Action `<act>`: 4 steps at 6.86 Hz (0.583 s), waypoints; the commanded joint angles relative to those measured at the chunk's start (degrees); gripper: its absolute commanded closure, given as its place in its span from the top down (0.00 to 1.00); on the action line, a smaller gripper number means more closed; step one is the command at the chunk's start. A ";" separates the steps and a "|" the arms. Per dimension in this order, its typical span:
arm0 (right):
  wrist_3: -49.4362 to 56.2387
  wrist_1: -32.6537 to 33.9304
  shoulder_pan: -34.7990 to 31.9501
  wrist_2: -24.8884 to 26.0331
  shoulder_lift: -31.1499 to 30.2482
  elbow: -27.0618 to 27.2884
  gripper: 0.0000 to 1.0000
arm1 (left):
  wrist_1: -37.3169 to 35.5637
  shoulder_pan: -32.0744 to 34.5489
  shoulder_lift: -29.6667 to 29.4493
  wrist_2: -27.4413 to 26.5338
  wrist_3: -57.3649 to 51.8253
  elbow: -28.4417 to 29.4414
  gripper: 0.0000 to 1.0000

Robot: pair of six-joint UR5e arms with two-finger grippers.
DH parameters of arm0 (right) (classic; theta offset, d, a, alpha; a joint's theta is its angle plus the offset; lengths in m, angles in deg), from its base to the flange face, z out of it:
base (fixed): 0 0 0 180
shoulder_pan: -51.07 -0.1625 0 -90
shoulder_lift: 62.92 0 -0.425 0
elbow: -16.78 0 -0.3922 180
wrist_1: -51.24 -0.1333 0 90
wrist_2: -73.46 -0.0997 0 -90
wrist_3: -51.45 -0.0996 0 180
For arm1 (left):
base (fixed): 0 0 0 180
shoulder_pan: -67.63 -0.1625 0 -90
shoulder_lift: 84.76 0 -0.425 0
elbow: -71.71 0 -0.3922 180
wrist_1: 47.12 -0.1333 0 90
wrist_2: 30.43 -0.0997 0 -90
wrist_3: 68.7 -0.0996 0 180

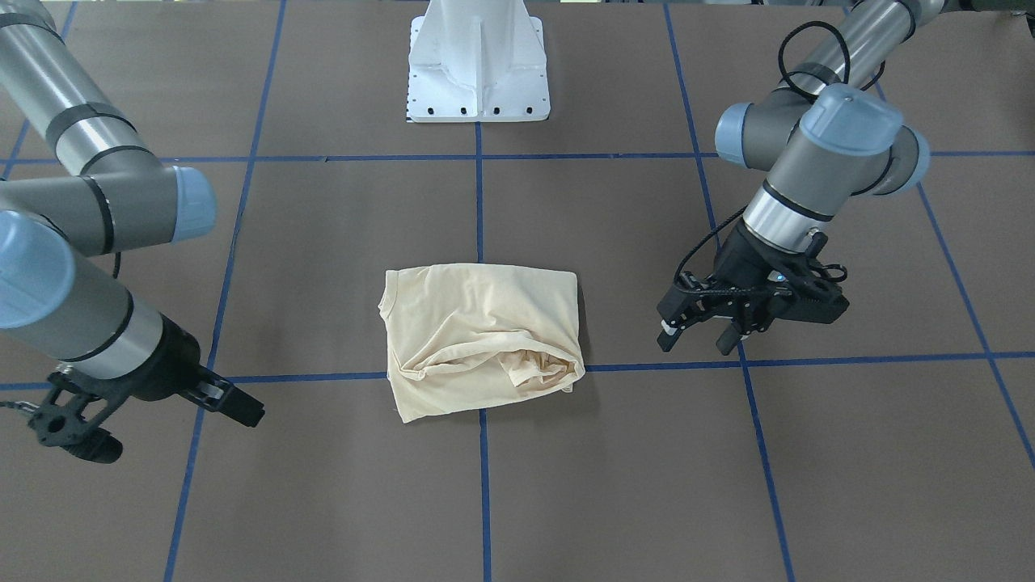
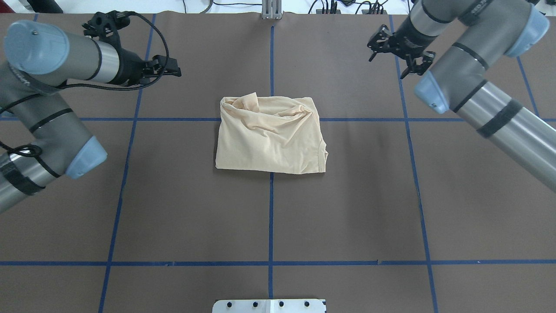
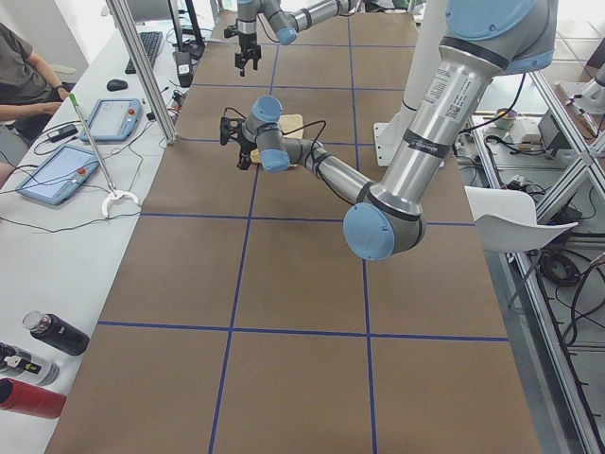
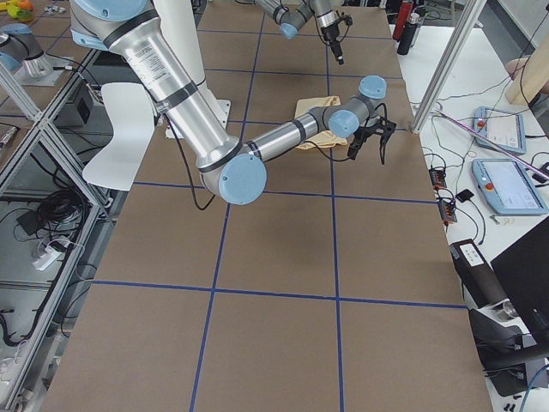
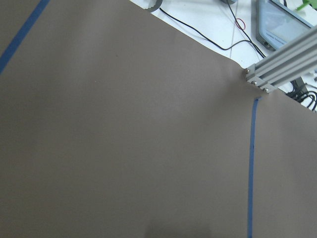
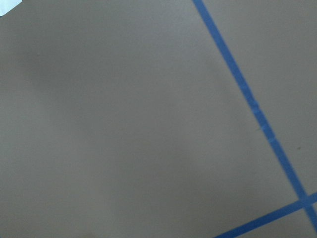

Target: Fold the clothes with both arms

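Observation:
The pale cream-yellow shirt [image 1: 481, 335] lies folded into a rough rectangle in the middle of the brown table, with a bunched, rumpled edge on its far side [image 2: 271, 137]. Its print and neck label are hidden. My left gripper [image 1: 697, 339] hovers above the table beside the shirt, apart from it, with its jaws open and empty; it also shows in the overhead view [image 2: 173, 68]. My right gripper [image 1: 174, 432] hangs on the shirt's other side, clear of it, with its jaws spread and empty [image 2: 388, 65]. Both wrist views show mostly the table mat.
The white pedestal base [image 1: 479, 65] stands at the table's robot side. Blue tape lines [image 2: 271, 217] cross the brown mat. An aluminium post [image 5: 277, 64] stands at the far edge. Tablets [image 3: 57, 170] and bottles [image 3: 38, 359] lie on the side bench.

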 commanded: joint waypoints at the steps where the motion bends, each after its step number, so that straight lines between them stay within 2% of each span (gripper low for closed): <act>1: 25.94 8.30 -8.14 -0.07 -7.91 5.63 1.00 | -0.09 10.12 11.00 11.19 -23.66 -4.08 1.00; 2: 38.85 12.61 -12.61 -0.15 -11.26 7.05 1.00 | -0.18 15.58 16.37 13.76 -35.78 -4.44 1.00; 4: 54.73 13.63 -19.22 -0.15 -18.02 7.15 1.00 | -3.49 25.51 23.08 14.14 -57.94 -3.92 1.00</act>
